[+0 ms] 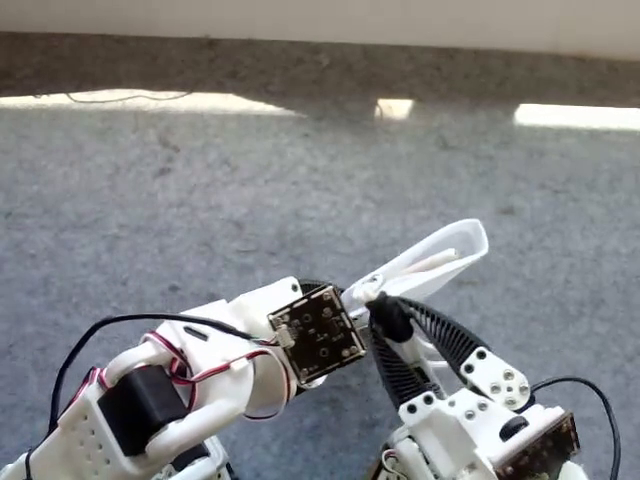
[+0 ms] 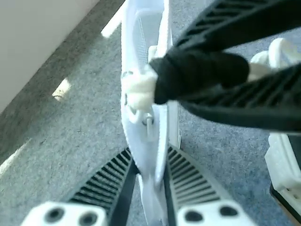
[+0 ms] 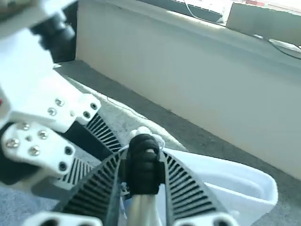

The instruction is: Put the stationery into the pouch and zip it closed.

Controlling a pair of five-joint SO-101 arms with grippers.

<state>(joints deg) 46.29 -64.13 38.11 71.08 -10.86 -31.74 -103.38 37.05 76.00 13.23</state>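
A white translucent pouch is held tilted above the grey surface, and a pale long item shows through its wall. My left gripper is shut on the pouch's near edge, one ribbed finger on each side. My right gripper is shut on a white bundle wrapped in a black band, right beside the left fingers. From above, the right gripper meets the pouch's near end just next to the left wrist camera. The bundle's white end is at the pouch edge.
Grey carpet-like surface stretches around the pouch, open on the left and far side. A pale wall or ledge runs along the back, with a thin cable at its foot.
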